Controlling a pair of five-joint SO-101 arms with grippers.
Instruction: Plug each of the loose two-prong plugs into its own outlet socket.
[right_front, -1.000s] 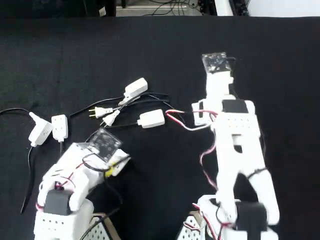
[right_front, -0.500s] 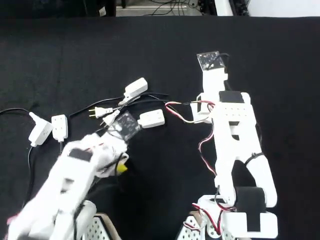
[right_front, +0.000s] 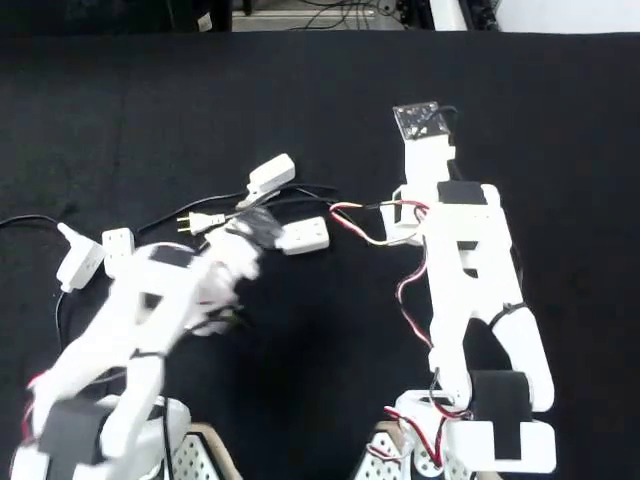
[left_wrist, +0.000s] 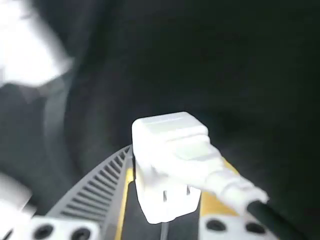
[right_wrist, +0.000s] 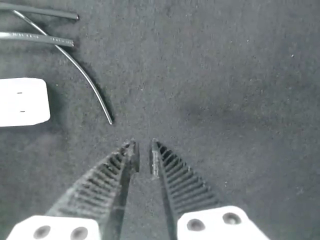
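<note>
Within the last second the left arm (right_front: 150, 300) has dipped a little lower and turned. Its gripper (right_front: 255, 228) now sits just beside the middle socket (right_front: 305, 235), on that socket's cord side. Its jaws pinch a white socket (left_wrist: 167, 150) with a corded plug already in it, so 1 insertion looks done. The right gripper (right_wrist: 142, 154), jaws almost pressed together on nothing, has barely shifted. A loose plug (right_front: 195, 222) and crossing cords (right_front: 300, 195) crowd the socket. Freer room lies past it, toward the table's (right_front: 520, 90) back edge.
</note>
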